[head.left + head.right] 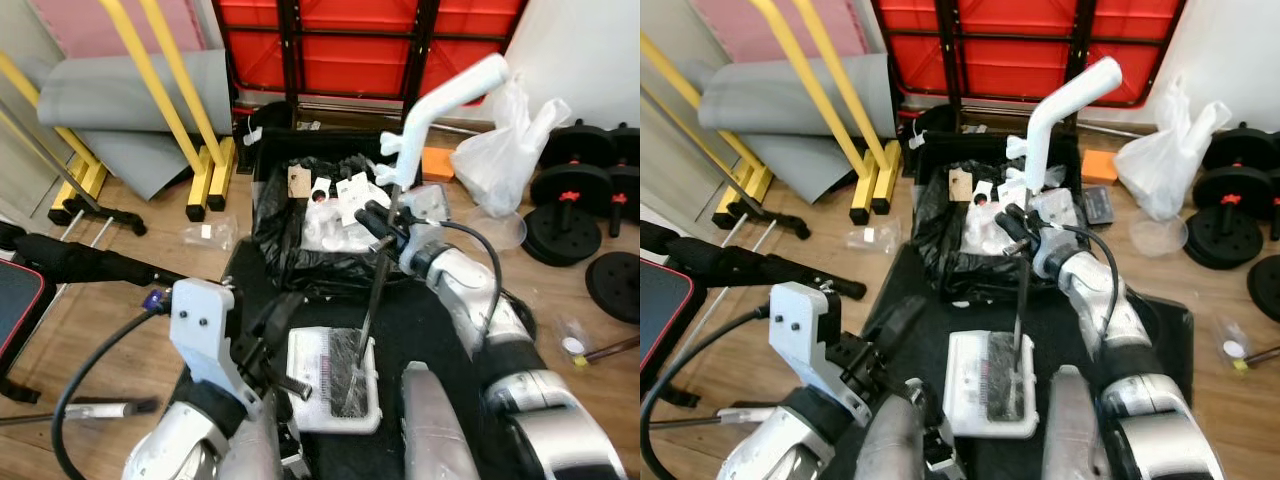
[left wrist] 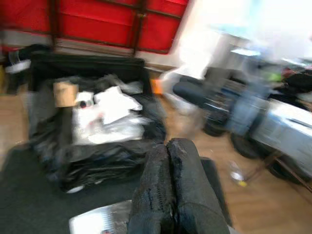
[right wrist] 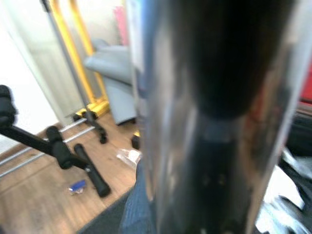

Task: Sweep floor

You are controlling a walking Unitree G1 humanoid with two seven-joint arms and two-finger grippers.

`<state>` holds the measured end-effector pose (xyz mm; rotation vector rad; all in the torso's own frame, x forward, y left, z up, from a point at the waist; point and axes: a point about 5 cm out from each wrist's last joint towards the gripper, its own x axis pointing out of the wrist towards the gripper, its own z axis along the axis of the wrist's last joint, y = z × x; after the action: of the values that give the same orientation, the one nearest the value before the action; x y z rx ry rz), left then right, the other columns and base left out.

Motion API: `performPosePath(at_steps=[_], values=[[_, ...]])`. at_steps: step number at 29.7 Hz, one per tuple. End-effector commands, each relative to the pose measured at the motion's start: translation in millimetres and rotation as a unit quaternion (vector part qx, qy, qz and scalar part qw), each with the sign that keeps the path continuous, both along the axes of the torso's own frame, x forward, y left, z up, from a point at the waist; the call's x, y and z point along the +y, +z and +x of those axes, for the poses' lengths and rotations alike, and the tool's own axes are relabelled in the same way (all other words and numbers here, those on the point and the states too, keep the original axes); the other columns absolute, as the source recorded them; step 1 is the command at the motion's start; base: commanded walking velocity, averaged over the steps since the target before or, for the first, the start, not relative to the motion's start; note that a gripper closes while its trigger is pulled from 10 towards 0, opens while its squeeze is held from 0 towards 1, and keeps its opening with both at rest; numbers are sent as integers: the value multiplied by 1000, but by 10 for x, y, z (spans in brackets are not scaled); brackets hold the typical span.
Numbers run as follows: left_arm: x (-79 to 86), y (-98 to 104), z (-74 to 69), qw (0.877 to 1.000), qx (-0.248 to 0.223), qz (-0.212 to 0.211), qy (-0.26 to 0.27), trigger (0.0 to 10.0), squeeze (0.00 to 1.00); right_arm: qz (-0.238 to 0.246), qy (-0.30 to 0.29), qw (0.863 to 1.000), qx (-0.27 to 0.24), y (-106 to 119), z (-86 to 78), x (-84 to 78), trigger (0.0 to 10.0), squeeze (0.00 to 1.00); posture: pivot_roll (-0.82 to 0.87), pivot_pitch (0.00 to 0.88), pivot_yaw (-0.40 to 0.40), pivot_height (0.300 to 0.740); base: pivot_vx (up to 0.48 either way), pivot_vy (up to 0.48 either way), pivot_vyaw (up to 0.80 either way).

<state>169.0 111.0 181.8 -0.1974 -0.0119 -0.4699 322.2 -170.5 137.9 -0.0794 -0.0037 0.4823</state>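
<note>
Right claw (image 1: 1012, 222) clenched the thin metal broom pole (image 1: 1021, 300) above the white dustpan (image 1: 990, 385), left claw (image 2: 170, 190) pressed closed, black-bagged bin (image 1: 980, 230) at twelve o'clock already holding rubbish, likely near-finished.

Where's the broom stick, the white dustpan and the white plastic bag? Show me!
broom stick (image 1: 378, 290), left eye view, middle of the thin dark shaft
white dustpan (image 1: 310, 372), left eye view, its ridged left part
white plastic bag (image 1: 497, 160), left eye view, its bulging middle
</note>
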Motion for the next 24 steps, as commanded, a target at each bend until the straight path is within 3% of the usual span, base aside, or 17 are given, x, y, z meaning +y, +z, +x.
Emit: performPosePath(at_steps=[1,2,6,10,21,24], values=[[11,-38,-4,1000,9,-2,-2,10000,0,-15,-15,1000,23,-29,-71,-87,0,0,-56,239,29,637,0,0,0],[16,-41,9,1000,8,-2,-3,10000,0,-29,-36,999,9,-9,-161,-178,0,0,-66,237,40,637,0,0,0],[18,-42,17,1000,7,-2,-4,10000,0,-41,-49,998,-6,1,-207,-240,0,0,-67,236,41,637,0,0,0],[24,-43,50,1000,4,-1,-8,10000,0,-41,-86,991,-89,140,-197,-389,0,0,-68,229,56,637,0,0,0],[29,-37,62,1000,2,0,-8,10000,0,-17,-96,988,-119,264,-164,-345,0,0,-57,232,66,637,0,0,0],[34,-25,54,1000,1,2,-9,10000,0,-4,-116,985,-127,292,-67,-344,0,0,-36,241,72,637,0,0,0]])
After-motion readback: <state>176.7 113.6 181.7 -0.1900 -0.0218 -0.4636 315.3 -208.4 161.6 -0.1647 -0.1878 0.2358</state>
